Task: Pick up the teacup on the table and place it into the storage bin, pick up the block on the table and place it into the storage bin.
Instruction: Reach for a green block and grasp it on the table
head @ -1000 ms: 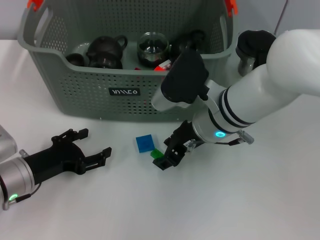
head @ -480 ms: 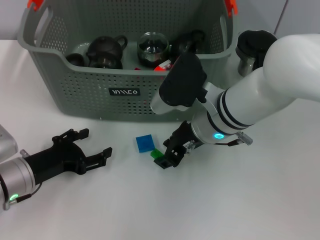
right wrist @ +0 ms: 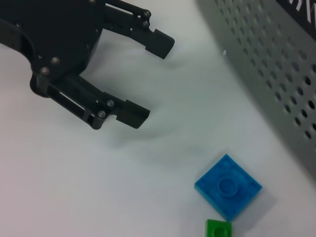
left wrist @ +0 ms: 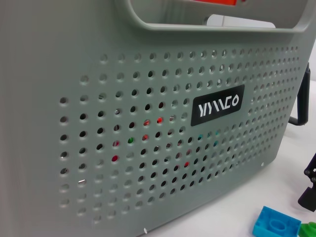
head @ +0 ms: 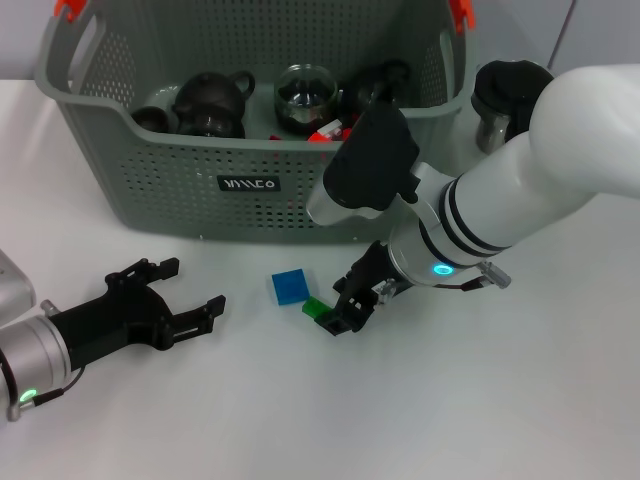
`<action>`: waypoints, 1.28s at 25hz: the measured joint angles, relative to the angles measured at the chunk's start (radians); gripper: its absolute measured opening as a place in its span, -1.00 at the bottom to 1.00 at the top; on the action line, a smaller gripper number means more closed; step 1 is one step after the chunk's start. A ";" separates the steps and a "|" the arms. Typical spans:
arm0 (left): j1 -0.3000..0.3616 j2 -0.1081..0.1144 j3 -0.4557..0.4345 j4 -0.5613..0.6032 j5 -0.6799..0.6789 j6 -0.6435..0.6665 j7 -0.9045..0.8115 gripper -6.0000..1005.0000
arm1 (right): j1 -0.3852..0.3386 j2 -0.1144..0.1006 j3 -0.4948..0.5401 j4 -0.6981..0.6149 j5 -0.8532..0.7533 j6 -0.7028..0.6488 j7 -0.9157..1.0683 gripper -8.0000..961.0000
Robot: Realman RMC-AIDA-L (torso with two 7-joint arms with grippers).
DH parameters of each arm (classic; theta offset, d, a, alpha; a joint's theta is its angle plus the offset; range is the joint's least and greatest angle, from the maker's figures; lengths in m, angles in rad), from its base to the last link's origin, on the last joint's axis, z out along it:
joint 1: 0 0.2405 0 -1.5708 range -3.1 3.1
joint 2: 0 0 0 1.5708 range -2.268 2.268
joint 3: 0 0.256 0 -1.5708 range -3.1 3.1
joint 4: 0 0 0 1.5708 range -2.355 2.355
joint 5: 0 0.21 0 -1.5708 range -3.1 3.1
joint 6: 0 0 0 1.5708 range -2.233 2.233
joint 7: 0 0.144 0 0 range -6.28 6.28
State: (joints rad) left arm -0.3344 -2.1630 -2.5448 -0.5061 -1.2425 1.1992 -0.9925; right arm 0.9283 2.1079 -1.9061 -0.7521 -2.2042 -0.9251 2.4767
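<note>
The storage bin (head: 180,205) stands at the back of the table, its black label facing me; its wall fills the left wrist view (left wrist: 123,123) and a corner of the right wrist view (right wrist: 276,64). A blue block (head: 290,286) and a small green block (head: 316,308) lie on the table in front of it. My right gripper (head: 343,306) is low over the table, half closed, its fingertips right beside the green block. My left gripper (head: 190,297) rests open and empty at the front left. No teacup shows on the table. Both blocks also show in the right wrist view: blue block (right wrist: 228,186), green block (right wrist: 218,229).
Dark teapots (head: 212,104), a glass cup (head: 305,95) and red pieces lie inside the bin. A clear glass pitcher (head: 505,100) with a black handle stands right of the bin, behind my right arm. White table lies open at the front.
My right gripper has shifted slightly to the right beside the green block. The blocks and my left arm have not moved.
</note>
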 joint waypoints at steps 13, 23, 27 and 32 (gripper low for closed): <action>0.000 0.000 0.000 0.000 0.000 -0.002 0.000 0.77 | 0.000 0.002 -0.016 -0.009 -0.001 -0.004 -0.011 -0.17; 0.000 0.000 0.000 0.000 0.000 -0.003 0.000 0.77 | 0.015 0.002 -0.018 -0.002 -0.002 -0.039 -0.014 -0.30; -0.001 0.000 0.001 0.005 0.000 -0.004 0.000 0.77 | 0.016 0.002 -0.015 0.000 -0.002 -0.041 -0.008 -0.49; -0.001 0.000 0.001 0.007 0.000 -0.006 0.000 0.77 | 0.017 0.001 -0.014 0.004 -0.001 -0.041 -0.006 -0.73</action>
State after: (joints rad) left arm -0.3358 -2.1629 -2.5434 -0.4987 -1.2425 1.1934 -0.9925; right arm 0.9450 2.1093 -1.9197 -0.7477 -2.2056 -0.9666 2.4707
